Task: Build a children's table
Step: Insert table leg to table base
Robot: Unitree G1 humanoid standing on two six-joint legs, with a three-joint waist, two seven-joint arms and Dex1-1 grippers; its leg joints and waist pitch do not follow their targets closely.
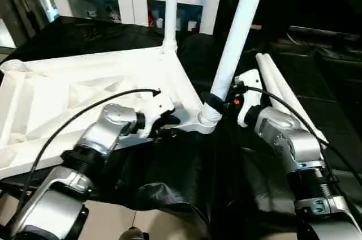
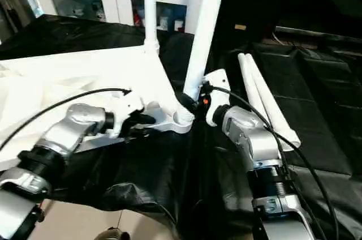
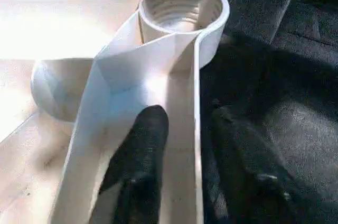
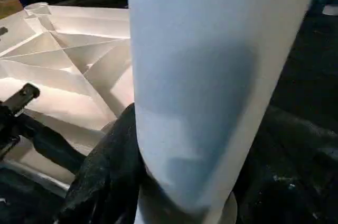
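While the right hand (image 1: pixel 222 102) pinches a tilted leg (image 1: pixel 237 30) at the socket (image 1: pixel 207 120), cross-threading looks likely; left hand (image 1: pixel 165 120) is closing on the tabletop rim (image 3: pixel 179 145).

Silver ribbed forearms (image 1: pixel 99 132) with black collar rings, thin black cables looping to white wrist housings; an orange spot, perhaps a light, marks the right wrist (image 1: pixel 236 102).

light: bright from above, glare on the table top (image 1: pixel 85 90) beside the left gripper (image 1: pixel 164 124)
dark: black cloth (image 1: pixel 186 178) under both grippers
blur: leg (image 4: pixel 211 76) soft against the right gripper's finger (image 4: pixel 105 182)
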